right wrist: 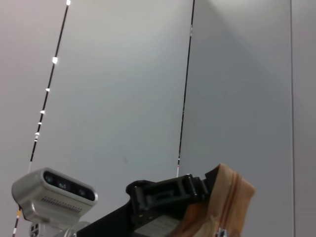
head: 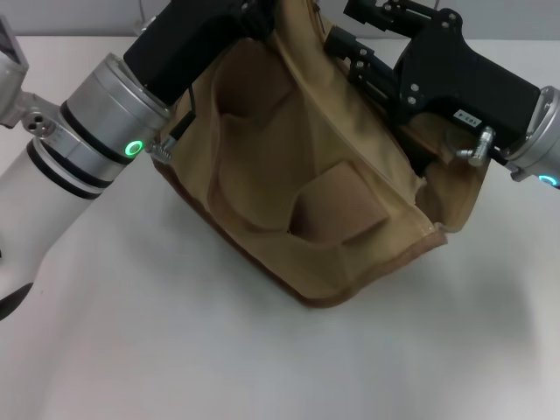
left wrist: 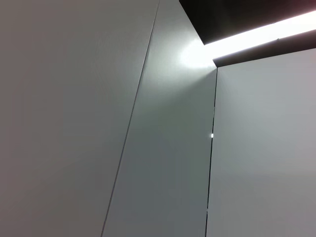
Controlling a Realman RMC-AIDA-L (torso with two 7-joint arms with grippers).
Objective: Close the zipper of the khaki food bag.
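Note:
The khaki food bag (head: 324,175) hangs tipped above the white table, held up by my left gripper, its two front pouch pockets facing up and its top end toward the far side. My left gripper (head: 258,16) reaches over the bag's far left corner. My right gripper (head: 350,52) presses against the far right of the bag's top. In the head view the right gripper's fingertips are in plain view and the left's are out of the picture. In the right wrist view a raised corner of the bag (right wrist: 217,207) shows a stretch of the zipper (right wrist: 232,197), with the left gripper's black body (right wrist: 163,197) against it.
A small silver fitting of my left wrist shows at the bag's left edge. The white table (head: 262,367) stretches in front of the bag. The left wrist view shows grey wall panels (left wrist: 163,148) and a dark ceiling edge with a bright light strip.

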